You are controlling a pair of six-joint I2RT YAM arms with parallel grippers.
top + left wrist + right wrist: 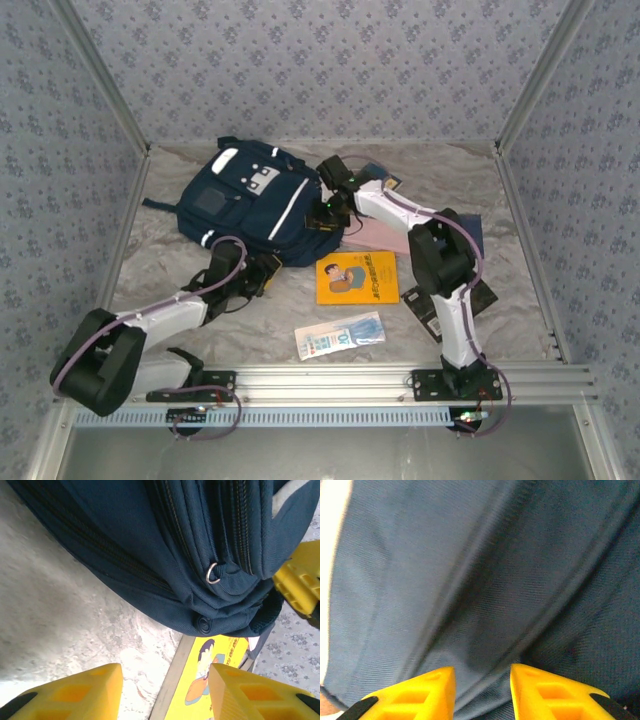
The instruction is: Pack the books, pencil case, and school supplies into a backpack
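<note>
The navy backpack (248, 196) lies flat at the back left of the table, white patch towards the far side. My left gripper (267, 270) sits at its near corner, open, with nothing between the fingers (165, 680); just ahead of them are the backpack's zipped edge (200, 580) and the orange book (215, 680). My right gripper (326, 210) is at the backpack's right side. Its jaws (482, 680) stand apart, right up against the blue fabric (485, 580). The orange book (357, 277) lies in the middle of the table. A white-and-blue packet (340, 335) lies nearer the front.
A pink flat item (377, 232) lies under the right arm, and a dark blue one (472, 236) lies behind its elbow. The table is covered with crinkled grey cloth (180, 300). Patterned walls close in the back and both sides. A metal rail (330, 380) runs along the front.
</note>
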